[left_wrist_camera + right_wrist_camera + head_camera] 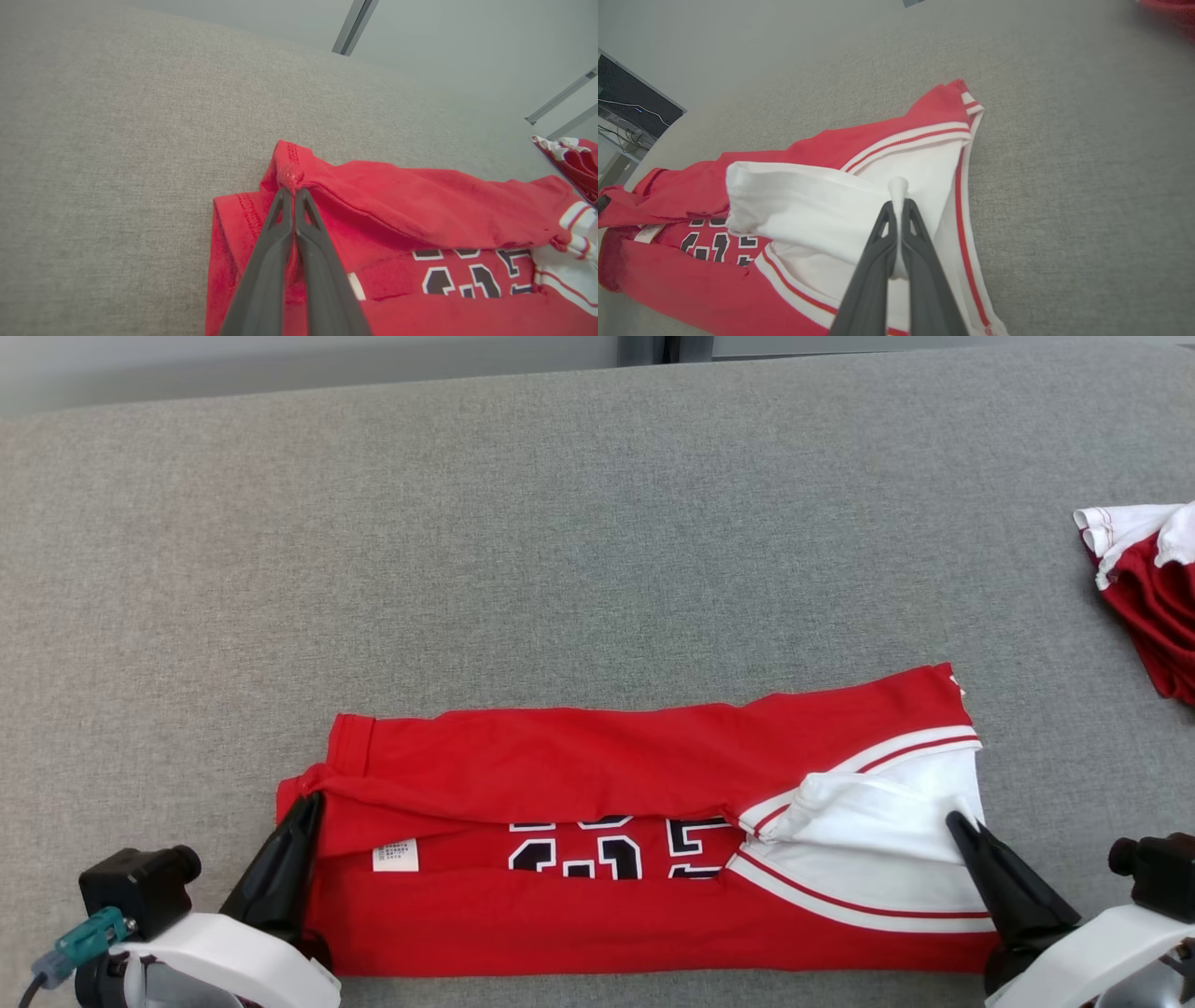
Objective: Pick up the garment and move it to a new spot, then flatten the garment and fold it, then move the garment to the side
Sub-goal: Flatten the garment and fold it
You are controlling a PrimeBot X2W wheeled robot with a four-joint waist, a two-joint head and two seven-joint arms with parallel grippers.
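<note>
The red shirt (pixel 597 775) with white sleeves and dark numbers lies folded lengthwise on the grey cloth surface (pixel 560 523), near its front edge. The left gripper (pixel 293 190) is pressed together on a bunched bit of the red hem at the shirt's left end. The right gripper (pixel 899 203) pinches a fold of the white sleeve at the right end. Another red-and-white garment (pixel 1148 588) lies crumpled well apart, at the surface's far right.
</note>
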